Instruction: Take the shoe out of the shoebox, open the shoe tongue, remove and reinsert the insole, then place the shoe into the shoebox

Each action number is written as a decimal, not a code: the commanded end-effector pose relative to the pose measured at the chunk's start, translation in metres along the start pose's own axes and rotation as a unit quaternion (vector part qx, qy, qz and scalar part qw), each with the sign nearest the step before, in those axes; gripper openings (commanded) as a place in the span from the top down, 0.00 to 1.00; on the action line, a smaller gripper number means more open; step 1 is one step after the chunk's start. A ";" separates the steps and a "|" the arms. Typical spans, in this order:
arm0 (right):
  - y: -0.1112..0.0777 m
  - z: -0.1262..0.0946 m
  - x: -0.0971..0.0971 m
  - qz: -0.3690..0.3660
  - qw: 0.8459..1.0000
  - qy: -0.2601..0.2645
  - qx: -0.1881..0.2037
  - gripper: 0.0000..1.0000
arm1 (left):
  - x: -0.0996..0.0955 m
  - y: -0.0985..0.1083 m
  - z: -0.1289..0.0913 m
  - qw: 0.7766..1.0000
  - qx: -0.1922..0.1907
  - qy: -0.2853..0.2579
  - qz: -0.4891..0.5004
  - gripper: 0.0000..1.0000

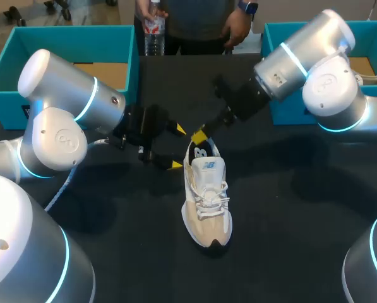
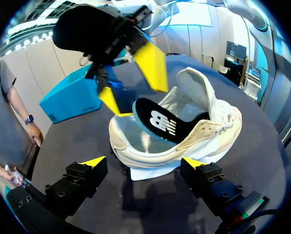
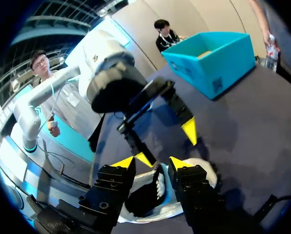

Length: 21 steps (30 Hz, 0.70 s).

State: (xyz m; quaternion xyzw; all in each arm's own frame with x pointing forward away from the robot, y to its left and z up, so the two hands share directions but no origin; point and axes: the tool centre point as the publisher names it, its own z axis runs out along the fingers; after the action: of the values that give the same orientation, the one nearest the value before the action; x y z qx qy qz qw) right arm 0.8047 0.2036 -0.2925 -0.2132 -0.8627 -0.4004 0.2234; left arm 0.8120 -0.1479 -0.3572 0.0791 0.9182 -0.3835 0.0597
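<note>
Shoe (image 1: 206,202) toe near, heel far; right gripper (image 1: 198,134) pinches insole (image 2: 162,122) at heel; left gripper (image 1: 175,148) open, left of heel.

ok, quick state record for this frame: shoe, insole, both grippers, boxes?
shoe: upright on the table, outside both boxes, toe toward the robot
insole: partly out, heel end raised above the collar
right gripper: shut on the insole's heel end
left gripper: open, at the shoe's heel, not gripping
boxes: teal left box and right box at the far corners
</note>
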 end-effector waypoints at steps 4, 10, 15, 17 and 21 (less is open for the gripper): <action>0.007 -0.034 -0.006 -0.007 0.999 -0.042 -0.032 0.56 | 0.000 0.000 0.001 1.000 -0.001 0.000 0.000 0.00; -0.003 -0.058 0.012 0.044 0.995 -0.085 -0.036 0.60 | 0.000 0.000 0.001 1.000 -0.001 0.000 0.000 0.00; -0.013 -0.062 0.028 0.095 0.988 -0.110 -0.048 0.83 | 0.000 0.000 0.001 1.000 -0.001 0.000 0.000 0.00; -0.013 -0.062 0.032 0.114 0.985 -0.118 -0.048 1.00 | 0.000 0.000 0.001 1.000 -0.001 0.000 0.000 0.00; -0.010 -0.062 0.037 0.177 0.973 -0.143 -0.023 1.00 | 0.000 0.000 0.001 1.000 -0.001 0.000 0.000 0.00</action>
State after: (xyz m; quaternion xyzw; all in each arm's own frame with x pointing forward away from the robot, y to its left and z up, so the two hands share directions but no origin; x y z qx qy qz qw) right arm 0.7873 0.1551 -0.2496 -0.3844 -0.8178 -0.3808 0.1960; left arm 0.8120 -0.1479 -0.3572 0.0791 0.9182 -0.3835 0.0597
